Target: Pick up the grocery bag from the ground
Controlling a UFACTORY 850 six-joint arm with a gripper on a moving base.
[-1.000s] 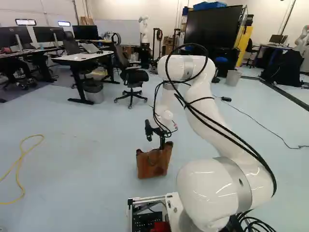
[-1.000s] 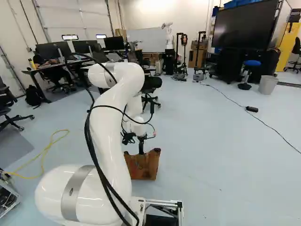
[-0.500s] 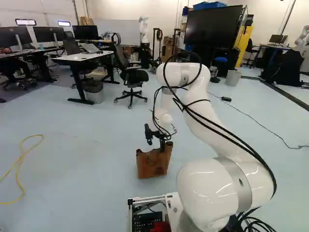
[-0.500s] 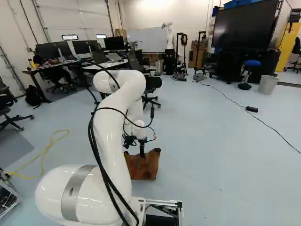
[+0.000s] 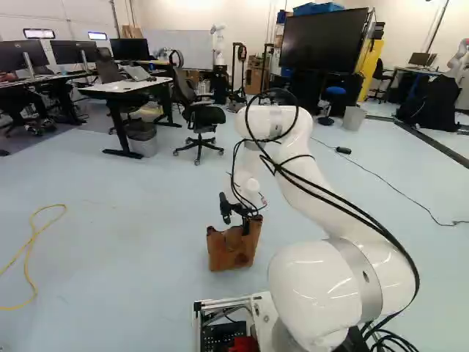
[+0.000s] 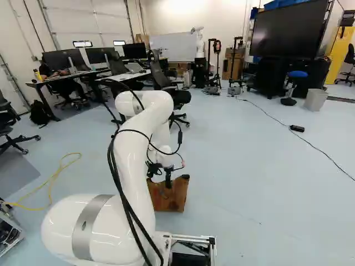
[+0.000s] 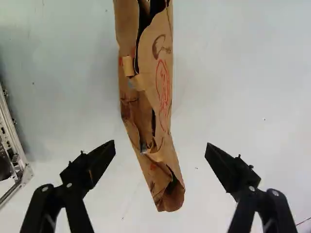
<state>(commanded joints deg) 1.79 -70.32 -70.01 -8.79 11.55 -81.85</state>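
Note:
In the left base view my gripper (image 5: 246, 220) reaches down to the top of the brown paper grocery bag (image 5: 231, 251), which stands upright on the floor. From the wrist, the gripper (image 7: 160, 148) is wide open, one finger on each side of the narrow bag (image 7: 146, 97). Bare floor shows between the bag and either finger. The bag's mouth is crumpled and partly folded, with red marks on one side panel. How deep the fingertips reach beside the bag is hard to tell.
A yellow cable (image 5: 31, 249) lies on the floor at the left of the left base view. A thin black cable (image 6: 327, 155) runs across the floor on the right. An office chair (image 5: 199, 121) and desks stand farther ahead; another robot (image 6: 200, 44) is at the back.
The arm has lowered and its upper part has leaned forward slightly, bringing the gripper down to the bag's top. Bag and base have stayed put.

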